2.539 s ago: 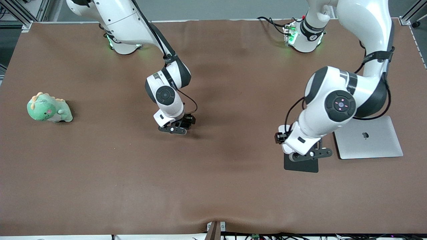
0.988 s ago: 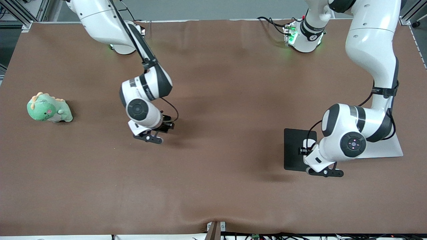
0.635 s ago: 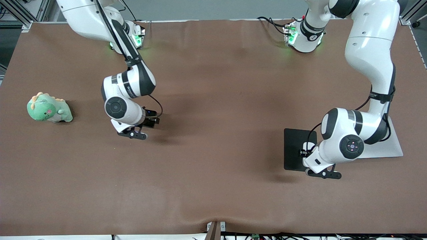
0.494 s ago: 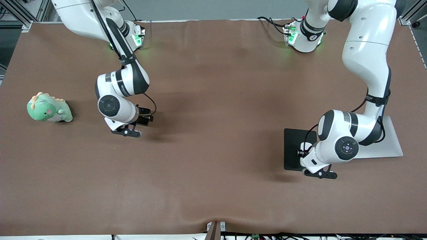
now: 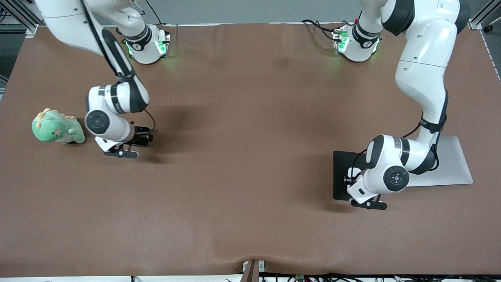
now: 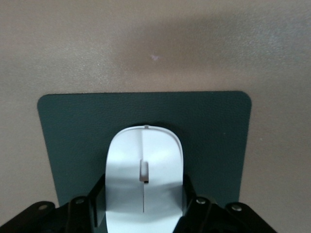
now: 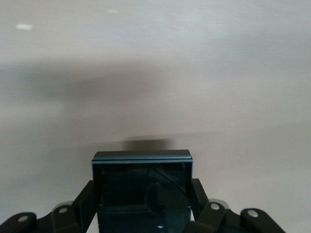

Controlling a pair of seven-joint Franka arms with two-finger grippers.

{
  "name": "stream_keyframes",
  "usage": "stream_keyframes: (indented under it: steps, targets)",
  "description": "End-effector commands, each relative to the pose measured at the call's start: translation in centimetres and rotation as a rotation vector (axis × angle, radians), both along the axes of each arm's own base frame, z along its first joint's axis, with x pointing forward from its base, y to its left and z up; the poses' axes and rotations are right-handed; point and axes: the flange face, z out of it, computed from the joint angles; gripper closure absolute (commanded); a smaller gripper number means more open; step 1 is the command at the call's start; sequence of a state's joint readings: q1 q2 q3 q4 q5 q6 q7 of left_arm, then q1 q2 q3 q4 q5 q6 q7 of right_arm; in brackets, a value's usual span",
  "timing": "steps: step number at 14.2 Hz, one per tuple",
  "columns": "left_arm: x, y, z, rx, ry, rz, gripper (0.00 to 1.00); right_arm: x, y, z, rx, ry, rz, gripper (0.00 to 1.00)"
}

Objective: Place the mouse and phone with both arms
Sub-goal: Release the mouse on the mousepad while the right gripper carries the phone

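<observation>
I am watching my left tool [image 6: 144,213] gripping the mouse [image 6: 144,179] by its sides, its fingers [image 6: 96,201] pressing against the white shell. The mouse is hanging low over the black pad [image 6: 214,141], whose matte surface is showing all round it in the left wrist view. In the front view the left tool [image 5: 366,203] is sitting over the pad's [image 5: 341,172] edge nearest the camera, and a closed silver laptop [image 5: 454,164] is lying just beside the pad, toward the left arm's end of the tabletop [image 5: 250,203].

My right tool [image 7: 141,208] is clamping the phone [image 7: 142,187], the glossy black slab sitting between its fingers [image 7: 82,204] above bare brown tabletop. In the front view the right tool [image 5: 121,152] is hovering near a green plush dinosaur [image 5: 56,127] at the right arm's end.
</observation>
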State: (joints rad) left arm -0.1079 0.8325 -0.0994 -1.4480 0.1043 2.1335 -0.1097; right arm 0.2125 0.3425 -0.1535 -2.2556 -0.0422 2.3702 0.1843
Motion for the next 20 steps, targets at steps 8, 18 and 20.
stream_keyframes:
  steps: [8,18,20]
  targets:
    - [-0.2,0.4,12.8,0.017,-0.036,-0.011,0.00,-1.9,-7.9,-0.7,0.040,-0.053,0.050,1.00]
    - [-7.3,4.4,36.3,0.042,-0.123,-0.018,0.00,-2.3,-8.5,-1.4,0.041,-0.040,0.042,0.93]
    - [-9.6,4.5,38.9,0.049,-0.145,0.003,0.00,-2.2,-8.7,-1.3,0.043,-0.036,0.052,0.06]
